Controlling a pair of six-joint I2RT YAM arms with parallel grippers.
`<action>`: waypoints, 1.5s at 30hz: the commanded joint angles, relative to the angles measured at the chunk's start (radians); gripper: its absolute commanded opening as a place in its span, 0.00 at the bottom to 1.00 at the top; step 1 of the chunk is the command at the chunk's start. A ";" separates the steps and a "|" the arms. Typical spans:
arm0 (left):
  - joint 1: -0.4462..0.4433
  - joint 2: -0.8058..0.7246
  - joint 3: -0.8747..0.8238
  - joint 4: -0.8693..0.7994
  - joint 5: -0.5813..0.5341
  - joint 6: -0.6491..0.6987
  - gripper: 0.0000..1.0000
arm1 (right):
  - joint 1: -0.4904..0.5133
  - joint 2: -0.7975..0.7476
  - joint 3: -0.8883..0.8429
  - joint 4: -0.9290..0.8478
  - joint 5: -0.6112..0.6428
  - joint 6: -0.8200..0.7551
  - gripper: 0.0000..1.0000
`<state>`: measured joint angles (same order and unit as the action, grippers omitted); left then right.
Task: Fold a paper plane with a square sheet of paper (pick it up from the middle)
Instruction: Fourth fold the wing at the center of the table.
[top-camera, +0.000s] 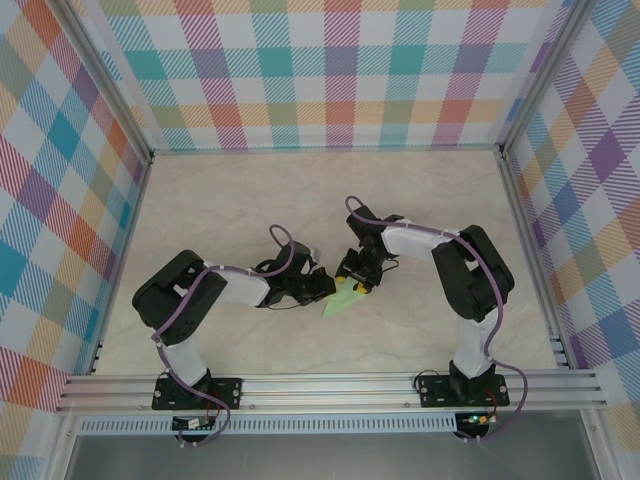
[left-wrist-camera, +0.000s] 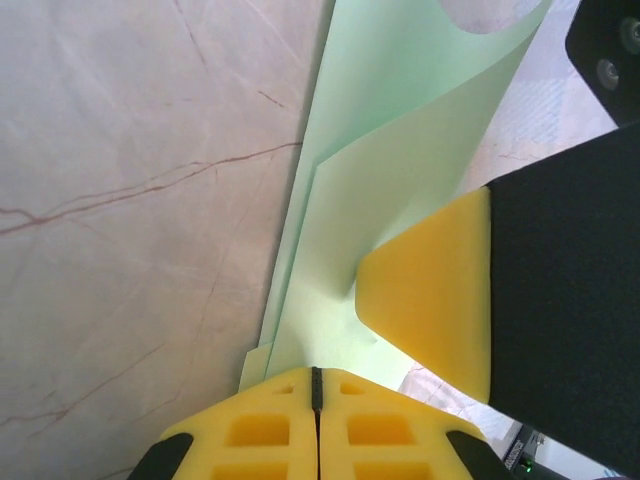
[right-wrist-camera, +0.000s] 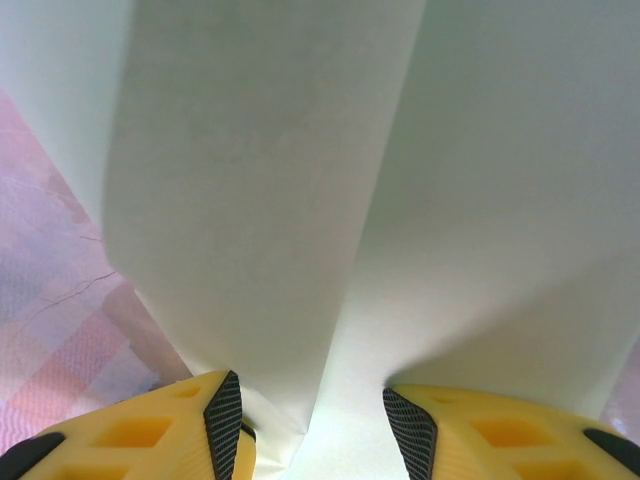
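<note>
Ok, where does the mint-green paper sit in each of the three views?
Top external: the green paper lies mid-frame, between the left gripper and right gripper.
Left wrist: it runs from top right down to the left gripper's shut fingers at bottom centre.
Right wrist: it spans the upper frame, dropping between the right gripper's parted fingers.
Shared landmark: the right gripper's yellow fingers, against the paper in every view.

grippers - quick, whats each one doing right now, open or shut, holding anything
Left gripper: shut, apparently pinching the near end of the paper.
Right gripper: open, fingers apart with the paper running between them, not clamped.
</note>
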<state>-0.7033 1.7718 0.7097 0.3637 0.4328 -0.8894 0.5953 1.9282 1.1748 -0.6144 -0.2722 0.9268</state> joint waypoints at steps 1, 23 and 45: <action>0.005 0.008 0.022 -0.037 -0.014 0.019 0.06 | 0.002 0.153 -0.087 -0.028 0.165 -0.022 0.49; -0.005 0.026 0.055 -0.268 -0.100 0.070 0.02 | -0.012 -0.320 -0.168 0.238 0.120 -0.140 0.52; -0.010 0.033 0.095 -0.295 -0.061 0.133 0.02 | -0.012 -0.151 -0.234 0.432 -0.108 -0.197 0.19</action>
<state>-0.7109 1.7748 0.8013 0.1562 0.3885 -0.7898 0.5823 1.7607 0.9360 -0.1738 -0.3882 0.7460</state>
